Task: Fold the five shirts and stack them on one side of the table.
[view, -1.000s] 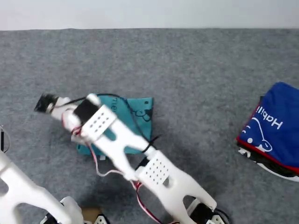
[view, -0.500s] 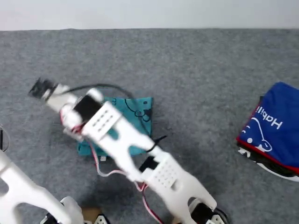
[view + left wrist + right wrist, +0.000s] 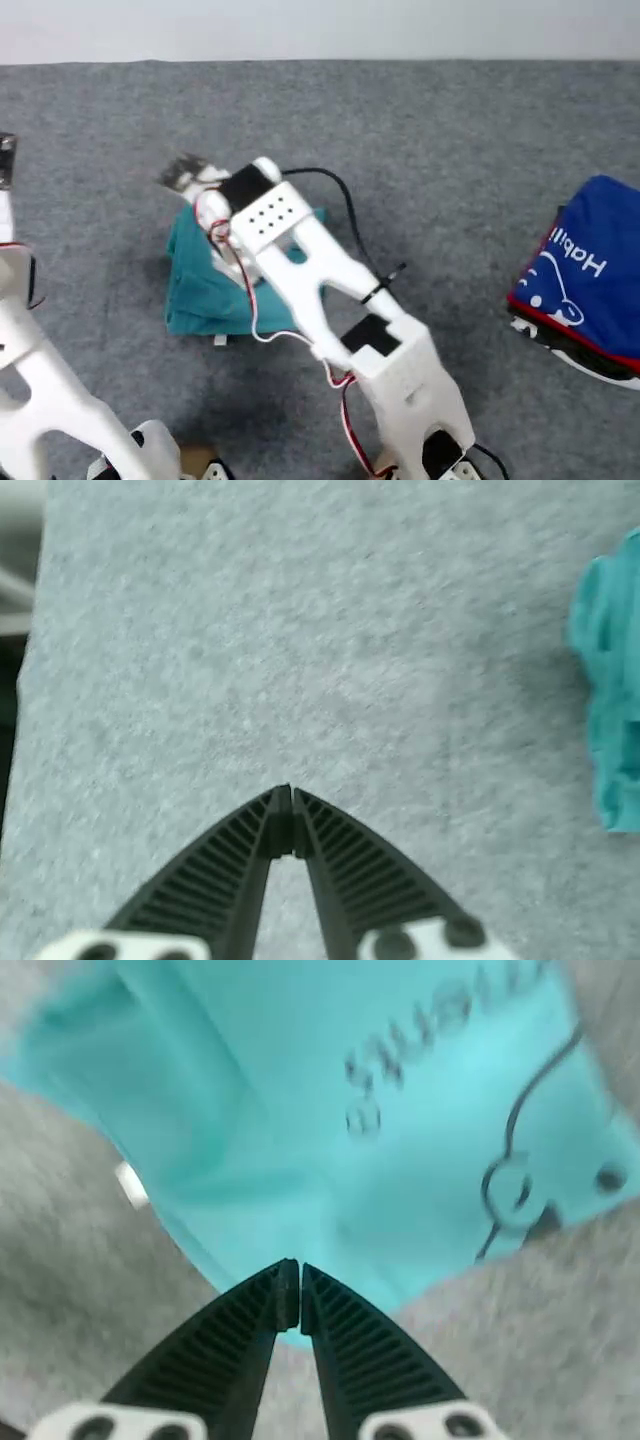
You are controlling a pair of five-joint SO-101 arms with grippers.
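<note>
Logging progress: teal shirt not yet stacked

High view: teal shirt lies roughly folded on the surface, with my right end effector over it. The blue-topped stack sits at the right edge.
Left wrist: my left end effector is closed and empty.
Right wrist: tips closed at the shirt's edge.
Remaining, I judge: stacking it.

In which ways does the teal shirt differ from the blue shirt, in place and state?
The teal shirt lies alone on the grey table, left of the middle; the blue shirt lies far right, on top of a pile of other garments. The right arm stretches over the teal shirt; nothing is over the blue shirt. The teal shirt's left side is rumpled; the blue shirt looks smooth. Both are folded and bear print.
</note>
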